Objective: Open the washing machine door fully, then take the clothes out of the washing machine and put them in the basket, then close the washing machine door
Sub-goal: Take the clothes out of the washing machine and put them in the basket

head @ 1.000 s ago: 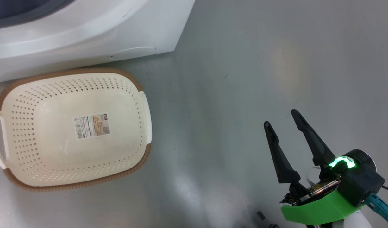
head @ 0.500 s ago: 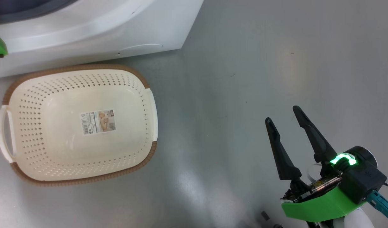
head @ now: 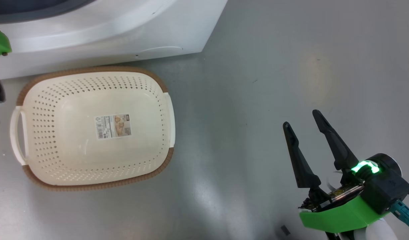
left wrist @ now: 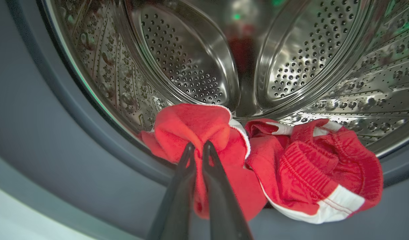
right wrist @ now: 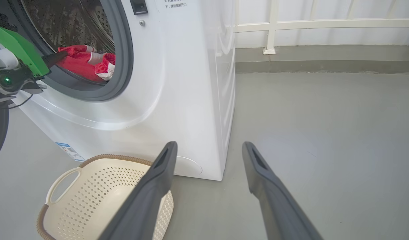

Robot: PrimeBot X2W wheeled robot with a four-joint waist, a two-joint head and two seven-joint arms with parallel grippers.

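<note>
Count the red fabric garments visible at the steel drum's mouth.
2. One bright red garment is pinched in the left gripper at the grey rubber seal; a second red garment with white trim lies beside it. Others may be hidden underneath.

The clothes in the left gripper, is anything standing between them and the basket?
Nothing visible does. The left gripper is shut on the clothes at the mouth of the drum, over the grey seal. The basket sits empty on the floor, in front of the washing machine.
</note>
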